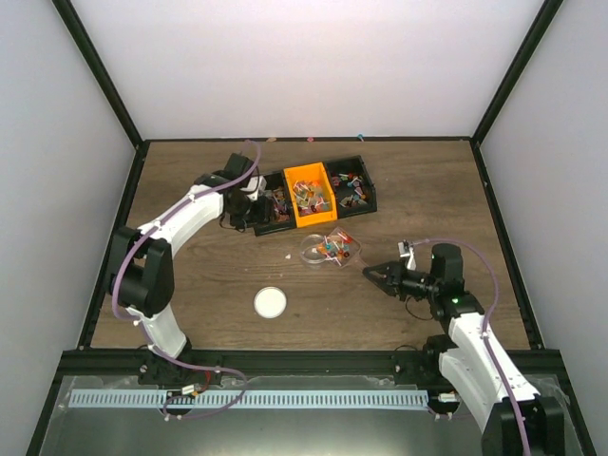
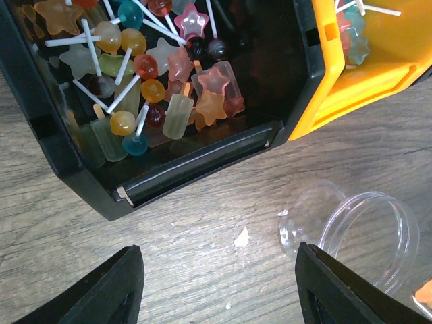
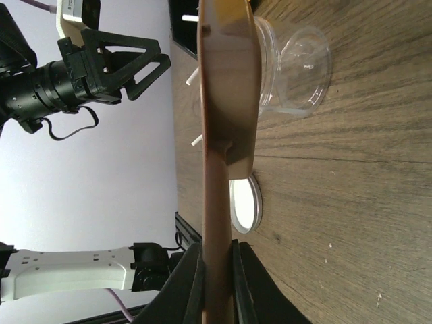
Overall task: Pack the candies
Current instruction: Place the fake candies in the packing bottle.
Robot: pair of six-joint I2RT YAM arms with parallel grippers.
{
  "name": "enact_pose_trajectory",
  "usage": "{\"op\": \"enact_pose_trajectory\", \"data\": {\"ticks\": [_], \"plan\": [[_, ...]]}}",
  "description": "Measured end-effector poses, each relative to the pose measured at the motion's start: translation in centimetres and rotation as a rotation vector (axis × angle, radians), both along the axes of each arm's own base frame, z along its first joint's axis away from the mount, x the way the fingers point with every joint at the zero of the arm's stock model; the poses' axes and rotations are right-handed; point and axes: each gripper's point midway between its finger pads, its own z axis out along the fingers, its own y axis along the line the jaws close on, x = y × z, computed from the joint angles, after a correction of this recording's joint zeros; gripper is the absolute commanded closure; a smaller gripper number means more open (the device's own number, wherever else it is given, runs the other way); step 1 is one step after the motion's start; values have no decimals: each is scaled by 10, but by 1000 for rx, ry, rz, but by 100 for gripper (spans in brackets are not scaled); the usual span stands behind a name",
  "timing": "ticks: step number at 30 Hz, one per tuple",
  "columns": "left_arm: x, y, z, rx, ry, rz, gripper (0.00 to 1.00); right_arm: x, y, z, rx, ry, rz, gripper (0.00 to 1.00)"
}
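The left gripper [image 2: 219, 287] has fingers [image 2: 108, 290] of matt black plastic. Beneath them the table [image 2: 202, 209] shows brown wood grain with a dull finish. Ahead of those fingers the black bin [image 2: 47, 135] is smooth, glossy plastic, and so is the orange bin [image 2: 378, 81] to its right. The candies [image 2: 179, 115] inside look translucent and glassy, some on thin white sticks. By the right-hand finger the round jar [image 2: 368, 229] is thin clear plastic. The brown scoop [image 3: 226, 88] is smooth with a soft sheen — plastic or wood, unclear — and the lid [image 3: 243, 202] beside it is plain white.
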Motion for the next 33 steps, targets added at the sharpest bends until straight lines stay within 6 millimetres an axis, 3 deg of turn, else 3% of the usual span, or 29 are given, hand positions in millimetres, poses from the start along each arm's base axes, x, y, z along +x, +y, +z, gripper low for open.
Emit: {"op": "enact_pose_trajectory", "data": {"ticks": [11,22,33], "plan": [[2,4,-6,-3,4,8,36,16,-5,16,-132,-48,13,99],[1,9,-16,-12,20,12,36,13,8,8,-241,-26,84,99],[4,17,-20,-18,20,24,36,24,11,13,-331,-53,94,99]]}}
